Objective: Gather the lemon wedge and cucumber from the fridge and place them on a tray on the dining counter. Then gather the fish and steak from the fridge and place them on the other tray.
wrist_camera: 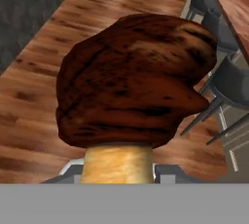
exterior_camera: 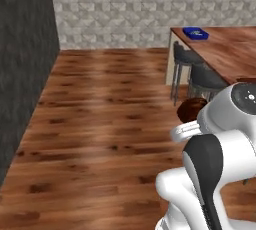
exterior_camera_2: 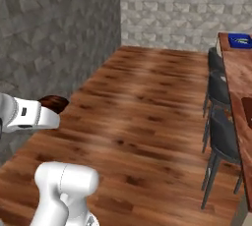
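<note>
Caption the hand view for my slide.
Hand carrying the steak over the wood floor, stools and counter ahead.

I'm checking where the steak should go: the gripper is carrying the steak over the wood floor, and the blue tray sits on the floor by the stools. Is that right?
Not quite. The blue tray sits on the dining counter, above the stools, not on the floor; the left base view shows it. The rest holds: the gripper carries the steak over the wood floor.

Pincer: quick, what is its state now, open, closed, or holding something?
Pincer: closed on the steak, carried above the floor.
</note>
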You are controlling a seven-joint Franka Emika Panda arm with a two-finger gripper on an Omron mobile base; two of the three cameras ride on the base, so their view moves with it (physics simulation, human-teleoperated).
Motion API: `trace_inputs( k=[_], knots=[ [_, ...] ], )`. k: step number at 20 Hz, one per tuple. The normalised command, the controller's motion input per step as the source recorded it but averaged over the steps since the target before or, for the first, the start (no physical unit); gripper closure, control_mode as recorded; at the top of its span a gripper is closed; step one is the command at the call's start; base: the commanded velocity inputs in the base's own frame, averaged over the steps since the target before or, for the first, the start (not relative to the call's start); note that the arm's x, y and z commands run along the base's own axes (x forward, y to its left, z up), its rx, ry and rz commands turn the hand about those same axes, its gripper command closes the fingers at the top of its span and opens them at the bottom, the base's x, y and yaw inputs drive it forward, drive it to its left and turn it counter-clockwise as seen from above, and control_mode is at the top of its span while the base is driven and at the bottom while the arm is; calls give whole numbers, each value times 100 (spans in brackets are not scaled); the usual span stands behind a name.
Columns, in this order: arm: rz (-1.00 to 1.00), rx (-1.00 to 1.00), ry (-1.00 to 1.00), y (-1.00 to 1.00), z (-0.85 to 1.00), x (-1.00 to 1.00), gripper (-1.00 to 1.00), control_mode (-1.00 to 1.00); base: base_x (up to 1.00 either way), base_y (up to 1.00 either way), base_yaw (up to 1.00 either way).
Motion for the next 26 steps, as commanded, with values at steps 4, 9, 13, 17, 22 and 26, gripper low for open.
trace_inputs(
  k=[4, 9, 13, 17, 22, 26],
  knots=[
    [0, 0, 0, 0, 0, 0, 100, 100, 91, 46, -46],
    [0, 0, 0, 0, 0, 0, 100, 100, 90, 56, -46],
    [0, 0, 0, 0, 0, 0, 100, 100, 89, 67, -46],
    [0, 0, 0, 0, 0, 0, 100, 100, 91, 68, -45],
    [0, 0, 0, 0, 0, 0, 100, 100, 92, 70, -44],
    [0, 0, 0, 0, 0, 0, 100, 100, 90, 74, -43]
  ],
)
